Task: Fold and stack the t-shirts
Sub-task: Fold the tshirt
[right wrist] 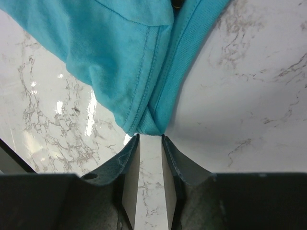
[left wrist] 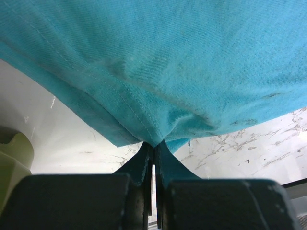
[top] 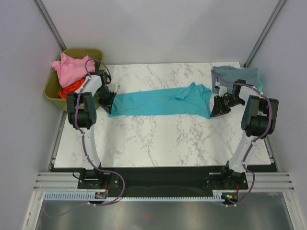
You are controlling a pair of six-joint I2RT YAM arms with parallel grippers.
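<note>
Top external shows the teal shirt stretched as a long band across the middle of the table, not yet folded small. The left gripper is pressed together on its hem. The right gripper stands spread, with cloth just at its tips. A grey shirt lies at upper right, perhaps already folded. The pink shirt and red shirt sit in the bin at upper left, so most of the work remains.
</note>
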